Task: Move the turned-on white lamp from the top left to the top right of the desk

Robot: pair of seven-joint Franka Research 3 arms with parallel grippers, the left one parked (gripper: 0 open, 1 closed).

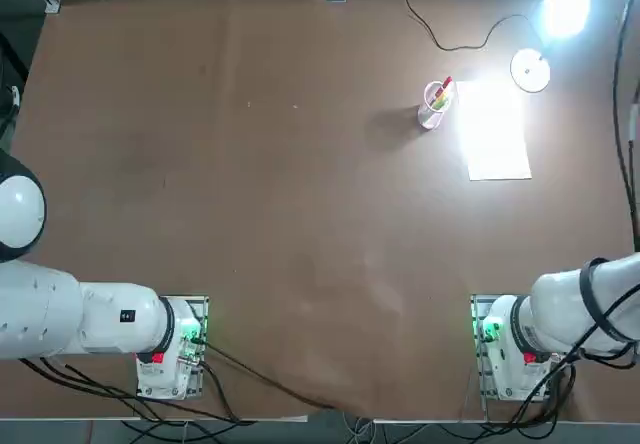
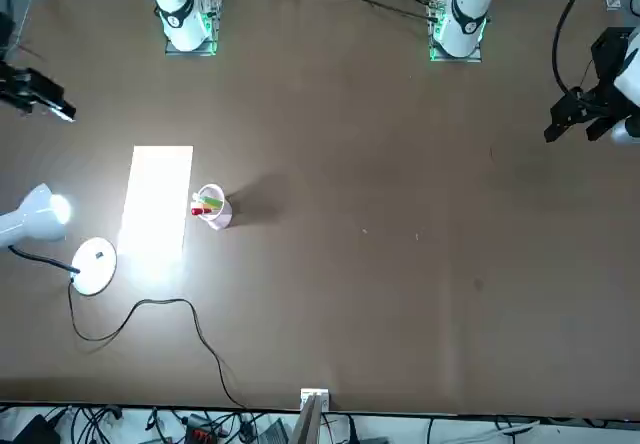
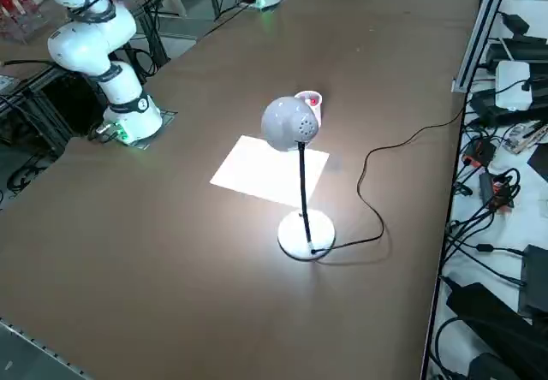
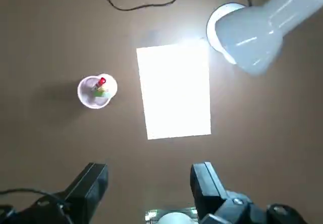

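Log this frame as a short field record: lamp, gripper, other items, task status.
lamp: lamp lit, upright at the top right of the desk, cord trailing to the far edge
right gripper: right gripper open, empty, raised above the desk clear of the lamp
other items: paper sheet beside the lamp base; cup of pens next to it
task status: lamp appears placed

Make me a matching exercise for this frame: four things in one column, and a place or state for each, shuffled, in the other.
Things:
1. lamp
2. paper sheet
3. cup of pens
4. right gripper

Places or states:
A. open, holding nothing, up in the air above the desk
B. lying flat, brightly lit
C. switched on, at the desk's top right corner in the top view, black cord trailing off the far edge
D. upright, just left of the sheet in the top view

Pairs: 1-C, 2-B, 3-D, 4-A
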